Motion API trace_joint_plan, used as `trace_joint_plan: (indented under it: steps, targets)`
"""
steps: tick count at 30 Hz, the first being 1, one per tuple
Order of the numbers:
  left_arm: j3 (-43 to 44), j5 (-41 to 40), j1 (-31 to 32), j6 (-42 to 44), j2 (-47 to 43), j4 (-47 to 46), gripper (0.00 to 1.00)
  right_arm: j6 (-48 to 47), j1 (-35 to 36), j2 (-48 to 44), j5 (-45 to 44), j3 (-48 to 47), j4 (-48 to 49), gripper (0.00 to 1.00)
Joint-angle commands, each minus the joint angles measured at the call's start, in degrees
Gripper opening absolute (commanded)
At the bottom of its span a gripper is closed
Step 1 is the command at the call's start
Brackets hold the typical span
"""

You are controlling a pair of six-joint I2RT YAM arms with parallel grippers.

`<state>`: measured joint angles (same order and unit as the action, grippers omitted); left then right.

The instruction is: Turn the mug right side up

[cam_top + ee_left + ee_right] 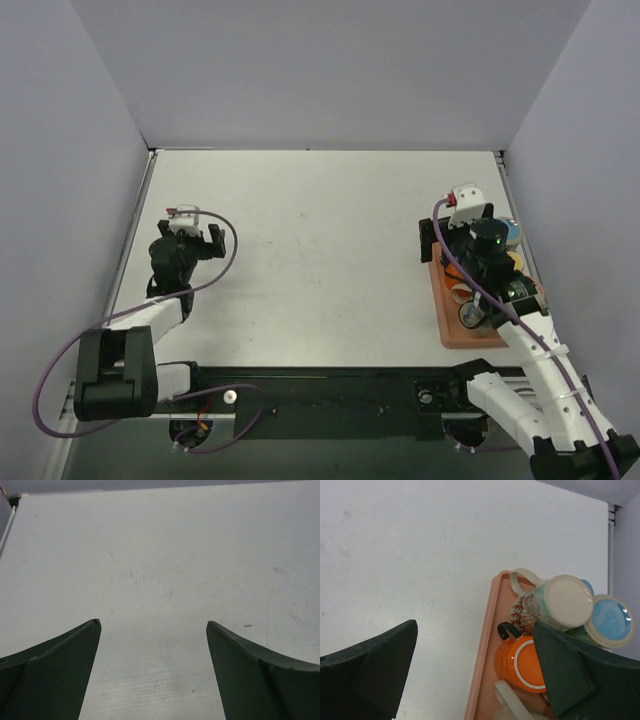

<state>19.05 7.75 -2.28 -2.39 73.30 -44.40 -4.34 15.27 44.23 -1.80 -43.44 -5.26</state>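
The left gripper point(153, 623) hangs spread wide over bare table point(160, 555), holding nothing. The right gripper point(474, 624), also spread, hovers with the tray point(482, 645) partly beneath one finger. There the patterned mug point(550, 605) and orange mug point(517, 662) sit base-up, so grasping and turning are all still to do.

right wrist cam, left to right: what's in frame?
Pincer finger → pink tray rim → orange mug → floral mug → blue-based mug. The second finger overlaps the mugs, so it is left out.
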Motion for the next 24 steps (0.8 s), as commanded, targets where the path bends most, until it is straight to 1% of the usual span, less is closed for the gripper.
trace_joint_plan:
  steps: [1,2,3,4,5,6,7,9,10,12,16,20,22,24]
  targets:
    - [10.12,9.99,-0.35,7.74,-6.06,19.41,0.98,-13.38,4.93,10.93,4.89,-13.84,-30.7,0.9]
    - [12.13,11.31,-0.35,8.36,-6.93,25.01,0.98,-15.07,7.38,12.45,2.44,-18.04,-34.17,0.89]
    - [13.2,13.41,-0.35,9.68,-7.2,27.5,0.98,-19.09,8.19,15.94,2.07,-19.65,-41.69,0.88]
    - [14.43,14.83,-0.35,10.04,-7.9,30.92,0.98,-20.69,9.33,19.2,-0.46,-22.88,-44.81,0.88]
    - [14.79,16.58,-0.35,10.82,-7.99,32.0,0.98,-23.06,9.69,20.88,-1.44,-24.57,-50.58,0.86]
    - [14.79,17.21,-0.35,11.09,-8.52,32.97,0.98,-23.95,10.39,24.21,-3.8,-26.33,-52.82,0.85]
    - [14.62,18.08,-0.35,11.09,-8.7,32.98,0.98,-25.18,10.83,25.72,-4.95,-27.3,-56.75,0.8]
    - [13.39,18.7,-0.27,11.09,-8.96,31.32,0.98,-26.33,12.33,30.9,-8.99,-28.89,-61.34,0.78]
    - [12.69,18.71,-0.26,11.36,-9.14,31.05,0.98,-26.6,13.2,33.18,-12.05,-28.89,-62.15,0.79]
    - [11.98,18.44,-0.26,11.45,-9.22,30.43,0.98,-26.77,13.65,36.0,-15.32,-27.85,-62.33,0.79]
    - [11.1,17.3,-0.26,11.45,-9.31,28.85,0.98,-26.51,13.47,40.4,-16.47,-26.87,-62.51,0.79]
    - [10.31,16.86,-0.35,11.36,-8.96,27.97,0.98,-25.2,11.28,44.44,-17.62,-26.08,-62.16,0.77]
    - [10.04,16.86,-0.26,11.36,-8.96,27.44,0.98,-24.23,9.87,46.03,-18.14,-25.56,-61.54,0.71]
    - [9.78,16.95,-0.26,11.27,-8.61,27.09,0.98,-23.35,9.52,47.43,-18.94,-24.94,-61.54,0.67]
